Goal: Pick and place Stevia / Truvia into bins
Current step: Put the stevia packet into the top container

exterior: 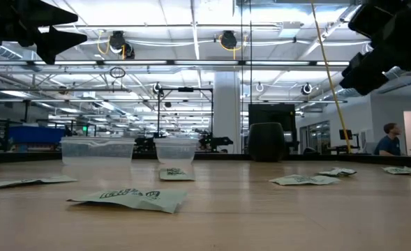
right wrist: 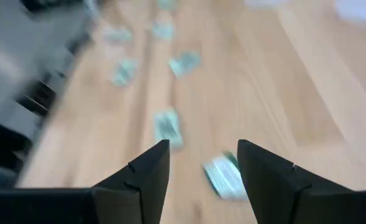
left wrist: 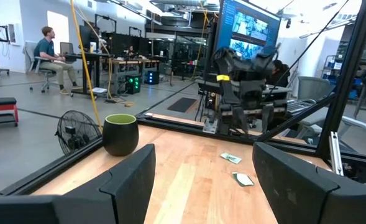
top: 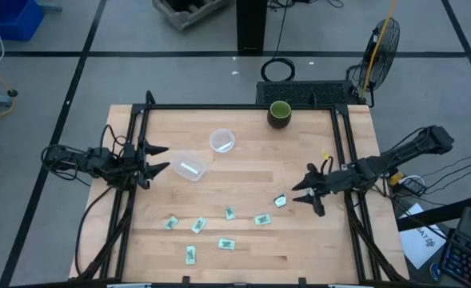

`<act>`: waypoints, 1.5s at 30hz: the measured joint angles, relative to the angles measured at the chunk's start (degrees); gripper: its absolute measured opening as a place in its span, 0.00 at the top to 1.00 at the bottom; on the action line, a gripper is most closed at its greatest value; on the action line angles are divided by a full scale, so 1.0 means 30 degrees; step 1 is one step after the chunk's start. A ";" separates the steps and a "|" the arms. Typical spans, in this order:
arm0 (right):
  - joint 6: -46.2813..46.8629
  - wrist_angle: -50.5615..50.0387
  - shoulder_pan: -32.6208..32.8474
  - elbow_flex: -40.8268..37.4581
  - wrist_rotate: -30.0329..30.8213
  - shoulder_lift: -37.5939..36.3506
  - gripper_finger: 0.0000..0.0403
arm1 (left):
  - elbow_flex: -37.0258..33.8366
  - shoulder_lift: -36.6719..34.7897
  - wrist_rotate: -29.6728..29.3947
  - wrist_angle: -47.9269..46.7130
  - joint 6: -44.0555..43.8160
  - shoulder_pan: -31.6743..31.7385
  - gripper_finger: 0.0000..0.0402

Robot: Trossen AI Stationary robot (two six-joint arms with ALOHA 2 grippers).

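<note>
Several white-and-green Stevia sachets lie flat on the wooden table, most in a loose band near its near edge (top: 198, 226). One sachet (top: 280, 201) lies just in front of my right gripper (top: 305, 192). That gripper hangs open above the table's right part, slanting down, and the right wrist view shows the sachet (right wrist: 223, 176) below and ahead of its fingers. Two clear bins stand left of centre: a round cup (top: 222, 141) and a wider tub (top: 191, 166). My left gripper (top: 159, 158) waits open and level at the left edge, beside the tub.
A dark green cup (top: 279, 114) stands at the far edge, right of centre. Black frame rails (top: 343, 160) run along the table's left, right and far sides. Bare wood lies between the bins and the right gripper. A person sits in the room beyond (exterior: 388, 139).
</note>
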 joint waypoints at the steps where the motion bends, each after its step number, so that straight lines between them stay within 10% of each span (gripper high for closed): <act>1: 0.0495 -0.1927 -0.0051 0.0693 0.0175 0.0455 0.55 | 0.0001 -0.0007 0.0000 0.0000 -0.0004 0.0000 0.31; 10: 0.4110 -0.8661 -0.0115 0.1703 -0.0099 0.3969 0.54 | 0.0002 0.0000 0.0000 -0.0022 0.0000 0.0000 0.31; 34: 0.4045 -0.5088 -0.0115 -0.0414 -0.0338 0.8557 0.51 | 0.0000 0.0000 0.0000 -0.0015 0.0000 0.0000 0.31; 45: 0.4086 -0.4392 -0.0130 -0.0454 -0.0278 0.8595 0.73 | -0.0001 0.0000 0.0000 -0.0015 0.0000 0.0000 0.31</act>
